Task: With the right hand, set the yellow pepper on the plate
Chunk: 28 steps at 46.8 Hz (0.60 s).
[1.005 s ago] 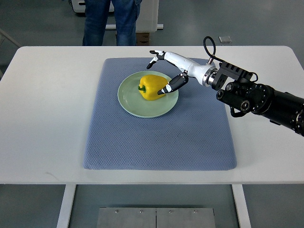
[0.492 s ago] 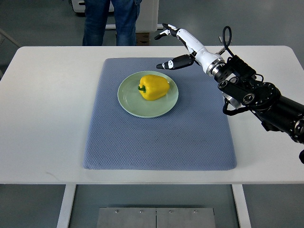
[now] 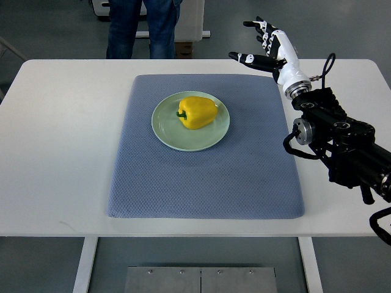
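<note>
Right hand (image 3: 267,46) risen off yellow pepper (image 3: 198,112), fingers spread, plate (image 3: 164,130) underneath, person cropped at top

white table (image 3: 55,152), grey floor (image 3: 49,30)

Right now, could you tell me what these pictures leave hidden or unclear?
- Top view: the person is cut off by the top edge; only legs show.
- The yellow pepper hides its own underside and the plate beneath.
- The left arm is out of frame.
- The right hand is open, palm hidden.
</note>
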Motion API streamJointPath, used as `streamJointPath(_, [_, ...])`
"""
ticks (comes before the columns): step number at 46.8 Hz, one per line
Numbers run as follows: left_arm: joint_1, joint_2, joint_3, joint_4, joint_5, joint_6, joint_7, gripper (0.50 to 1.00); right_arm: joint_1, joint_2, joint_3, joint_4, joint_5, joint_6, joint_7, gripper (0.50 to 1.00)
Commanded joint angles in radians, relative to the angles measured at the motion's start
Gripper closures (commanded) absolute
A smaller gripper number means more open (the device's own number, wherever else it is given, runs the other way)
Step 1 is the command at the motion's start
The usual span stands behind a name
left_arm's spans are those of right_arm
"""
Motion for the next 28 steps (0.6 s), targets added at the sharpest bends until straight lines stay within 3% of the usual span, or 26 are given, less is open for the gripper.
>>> streamJointPath(1, [0.0, 0.0, 0.0, 0.0, 0.0, 0.0, 0.0, 0.5, -0.013, -0.032, 0.017, 0.0, 0.065, 0.002, -0.009, 0.5])
streamJointPath(7, [0.0, 0.0, 0.0, 0.0, 0.0, 0.0, 0.0, 0.5, -0.036, -0.058, 0.032, -0.014, 0.14, 0.0, -0.072, 0.5])
streamJointPath(20, [0.0, 0.0, 0.0, 0.0, 0.0, 0.0, 0.0, 0.5, -0.122, -0.066, 0.196, -0.062, 0.224, 0.008, -0.089, 0.5])
streamJointPath(28, [0.0, 0.0, 0.0, 0.0, 0.0, 0.0, 0.0, 0.5, -0.135, -0.065, 0.284, -0.063, 0.227, 0.012, -0.203, 0.5])
